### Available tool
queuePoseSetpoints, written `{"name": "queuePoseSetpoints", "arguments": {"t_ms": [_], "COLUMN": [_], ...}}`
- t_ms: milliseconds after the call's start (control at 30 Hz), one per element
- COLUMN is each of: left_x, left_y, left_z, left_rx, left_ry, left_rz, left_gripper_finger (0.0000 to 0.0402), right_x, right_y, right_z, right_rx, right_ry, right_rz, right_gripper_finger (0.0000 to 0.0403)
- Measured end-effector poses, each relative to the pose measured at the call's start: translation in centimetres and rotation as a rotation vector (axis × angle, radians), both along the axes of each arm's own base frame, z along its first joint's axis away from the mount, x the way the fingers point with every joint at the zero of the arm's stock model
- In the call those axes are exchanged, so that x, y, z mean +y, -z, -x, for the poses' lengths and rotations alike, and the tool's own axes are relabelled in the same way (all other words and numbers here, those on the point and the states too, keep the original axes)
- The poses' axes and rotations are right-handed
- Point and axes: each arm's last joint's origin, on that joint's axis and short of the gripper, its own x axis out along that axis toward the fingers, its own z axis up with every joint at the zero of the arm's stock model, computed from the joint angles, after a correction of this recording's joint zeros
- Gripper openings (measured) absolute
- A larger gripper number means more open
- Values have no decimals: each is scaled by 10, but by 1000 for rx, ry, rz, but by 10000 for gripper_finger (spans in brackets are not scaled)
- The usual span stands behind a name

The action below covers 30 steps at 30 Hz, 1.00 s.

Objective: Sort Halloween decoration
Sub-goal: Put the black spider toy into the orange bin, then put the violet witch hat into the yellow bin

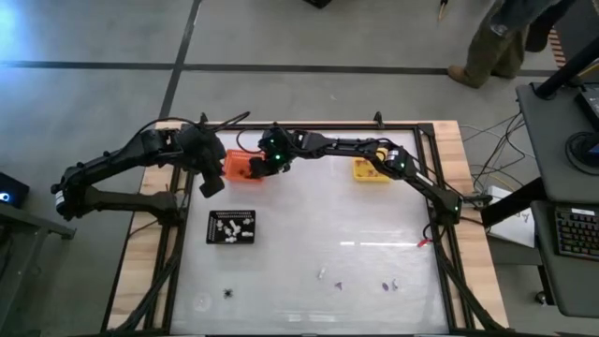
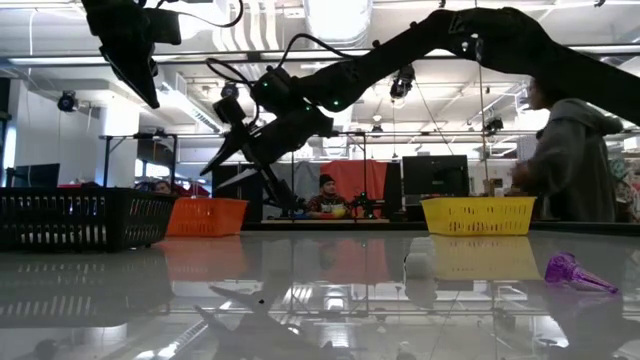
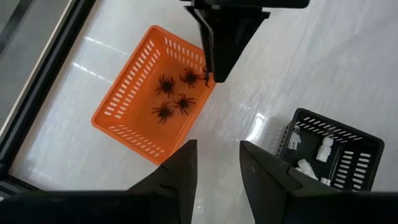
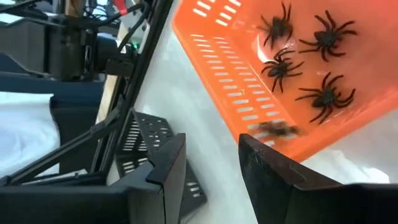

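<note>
The orange tray stands at the table's far side and holds several black spider trinkets. My right gripper hangs open just above the tray's right wall. A blurred spider shows beyond one fingertip, over that wall. My left gripper hovers open and empty, high above the table left of the orange tray. White trinkets lie in the black tray. A spider and white and purple trinkets lie loose near the front edge. My right gripper holds nothing between its fingers. Whether the blurred spider touches the one fingertip beside it, I cannot tell.
A yellow tray stands at the far right under my right arm. A purple trinket and a white one lie on the near tabletop. A person stands beyond the table's right side. The middle of the white tabletop is bare.
</note>
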Motion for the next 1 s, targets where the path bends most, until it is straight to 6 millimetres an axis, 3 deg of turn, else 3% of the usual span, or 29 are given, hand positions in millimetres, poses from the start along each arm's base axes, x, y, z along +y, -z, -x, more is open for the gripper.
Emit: {"name": "queuePoseSetpoints", "arguments": {"t_ms": [300, 500, 767, 1000], "left_x": [0, 0, -1, -1], "left_y": [0, 0, 2, 2], "left_z": [0, 0, 3, 2], "left_rx": [0, -2, 27, 29], "left_ry": [0, -6, -3, -1], "left_rz": [0, 3, 22, 28], "left_gripper_finger": [103, 103, 103, 103], "right_x": [-5, -5, 0, 14], "right_y": [-2, -25, -75, -96], "right_z": [0, 1, 43, 82], "right_rx": [-4, -36, 203, 448], "right_ry": [41, -56, -288, -370], "right_rz": [116, 187, 358, 335], "right_gripper_finger": [139, 139, 139, 139]}}
